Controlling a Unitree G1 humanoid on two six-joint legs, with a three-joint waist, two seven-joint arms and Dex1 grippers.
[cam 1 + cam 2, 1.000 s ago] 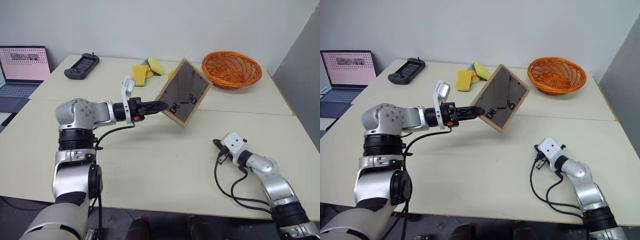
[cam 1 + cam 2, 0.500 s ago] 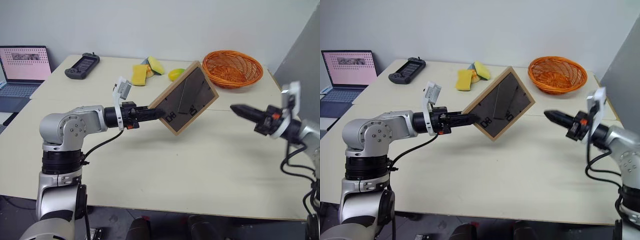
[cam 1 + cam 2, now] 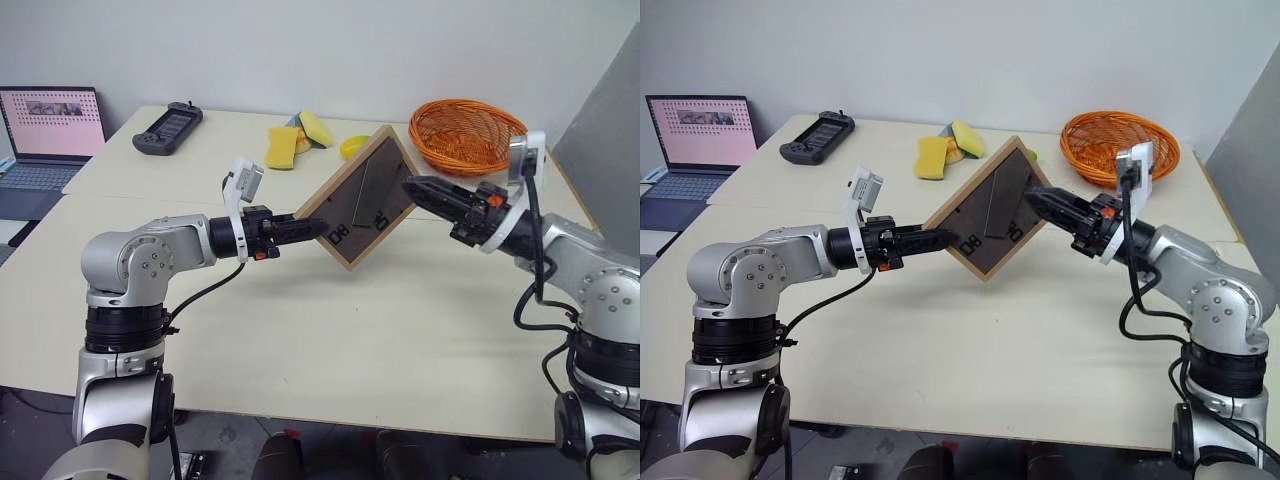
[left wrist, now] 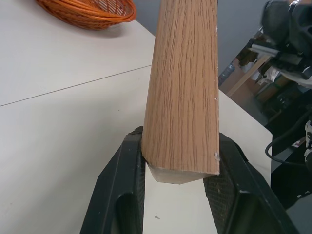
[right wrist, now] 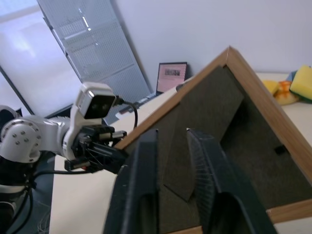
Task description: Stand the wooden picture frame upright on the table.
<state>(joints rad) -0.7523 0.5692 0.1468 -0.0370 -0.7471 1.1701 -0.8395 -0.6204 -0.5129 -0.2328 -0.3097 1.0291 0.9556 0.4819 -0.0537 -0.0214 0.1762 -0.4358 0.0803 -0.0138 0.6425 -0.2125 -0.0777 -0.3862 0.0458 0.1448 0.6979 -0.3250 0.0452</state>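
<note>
The left end effector (image 3: 318,228) is clamping its two black fingers on the lower left edge of the wooden picture frame (image 3: 365,207), holding it in the air above the desk (image 3: 330,330), tilted on one corner with its dark back facing the camera. The left arm is reaching level toward the right. The right end effector (image 3: 410,187) is standing slightly open, its fingertips (image 5: 190,134) just at the frame's stand flap (image 5: 204,126), its arm reaching in from the right.

wooden picture frame (image 3: 365,208) above table (image 3: 330,330), basket (image 3: 465,135) behind, laptop (image 3: 45,135) far left
</note>
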